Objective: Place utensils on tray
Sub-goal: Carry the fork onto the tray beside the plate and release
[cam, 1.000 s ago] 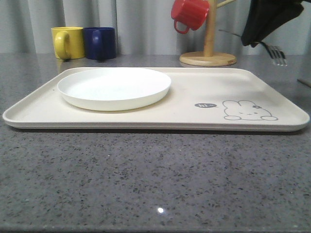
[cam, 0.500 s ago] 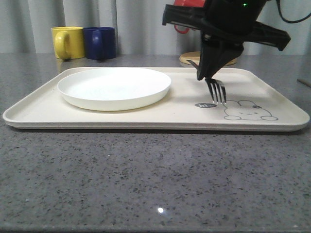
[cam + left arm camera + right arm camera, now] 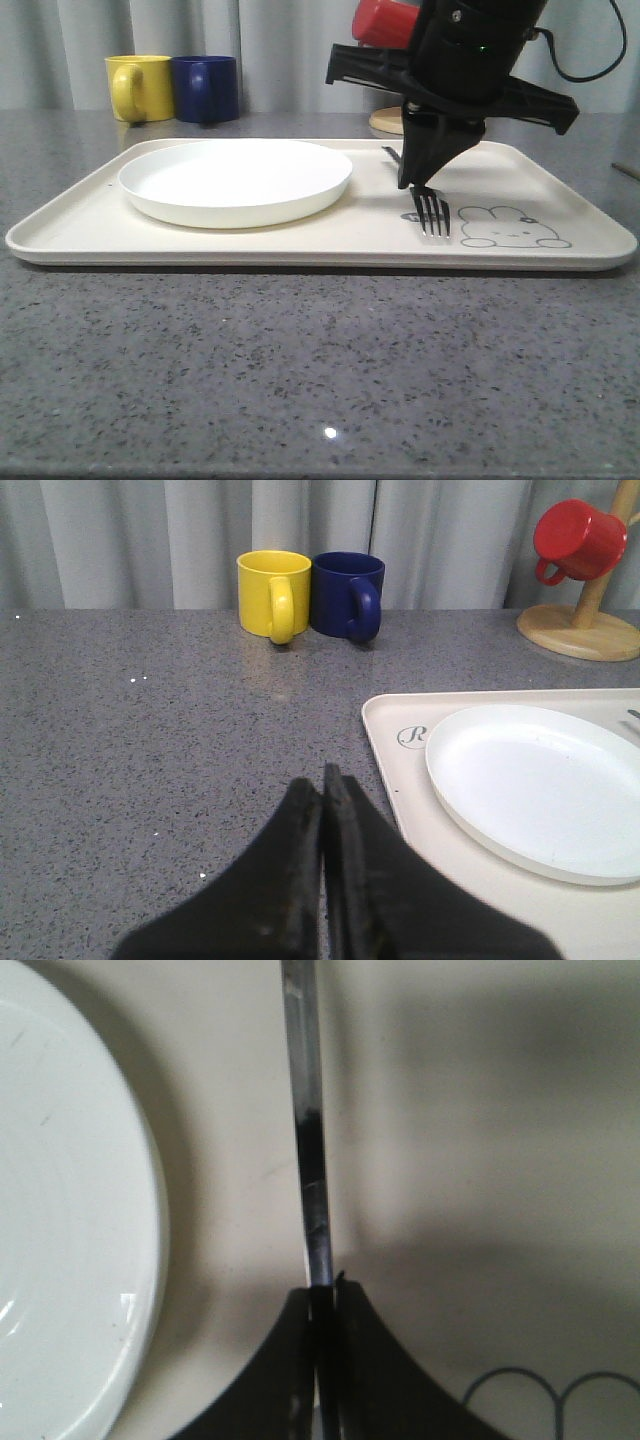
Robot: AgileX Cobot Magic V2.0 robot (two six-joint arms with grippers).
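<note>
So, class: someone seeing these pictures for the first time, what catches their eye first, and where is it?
First the big black right gripper over the tray's right half, shut on a silver fork whose tines reach the tray beside the rabbit drawing. Next the white plate on the tray's left half. Behind stand a yellow mug and blue mug, and a red mug on a wooden stand.

Right hand point(image 3: 418, 183) matte black, tapered fingers; green LED; black cable.
</note>
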